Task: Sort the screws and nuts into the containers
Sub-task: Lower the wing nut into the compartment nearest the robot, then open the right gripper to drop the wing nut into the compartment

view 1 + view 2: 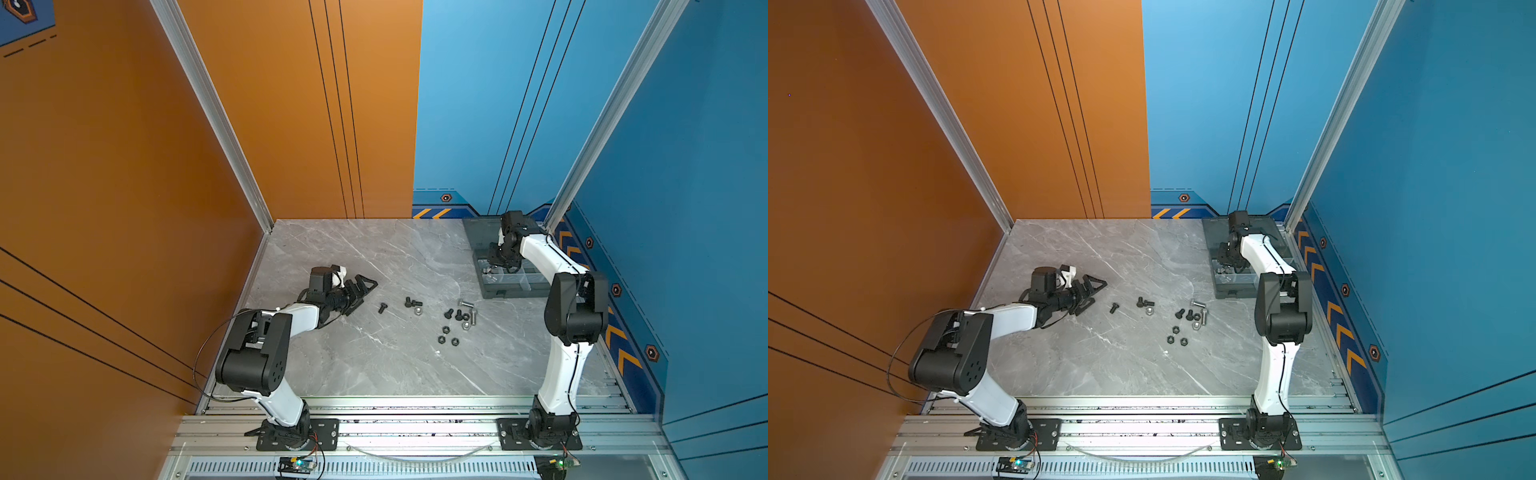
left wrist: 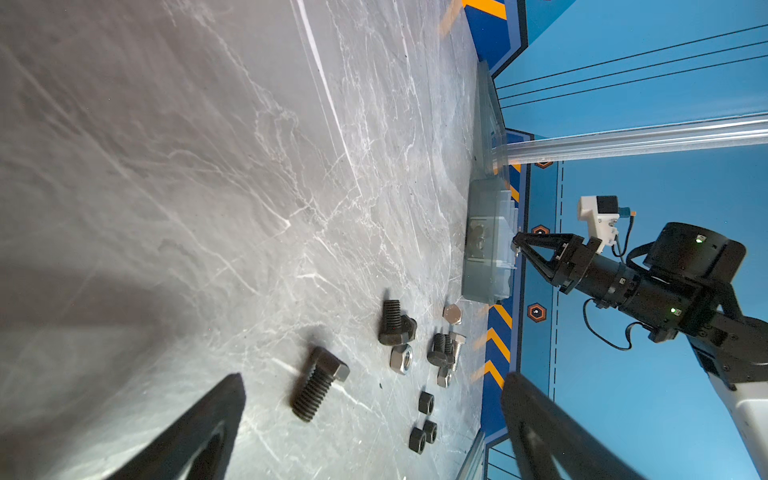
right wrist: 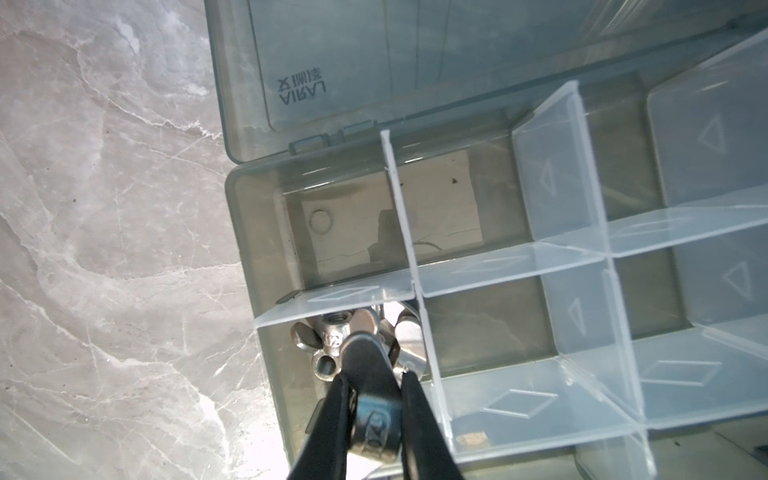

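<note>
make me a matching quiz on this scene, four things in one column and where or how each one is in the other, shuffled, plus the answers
Column one
1. left black parallel gripper
2. right black parallel gripper
3. silver wing nuts
4. three small black hex nuts

Column two
A. lying loose on the grey marble table
B. open, holding nothing
C. shut on a shiny silver wing nut
D. in a compartment of the smoky-grey translucent plastic organizer box

Pairs: 1-B, 2-C, 3-D, 4-A
</note>
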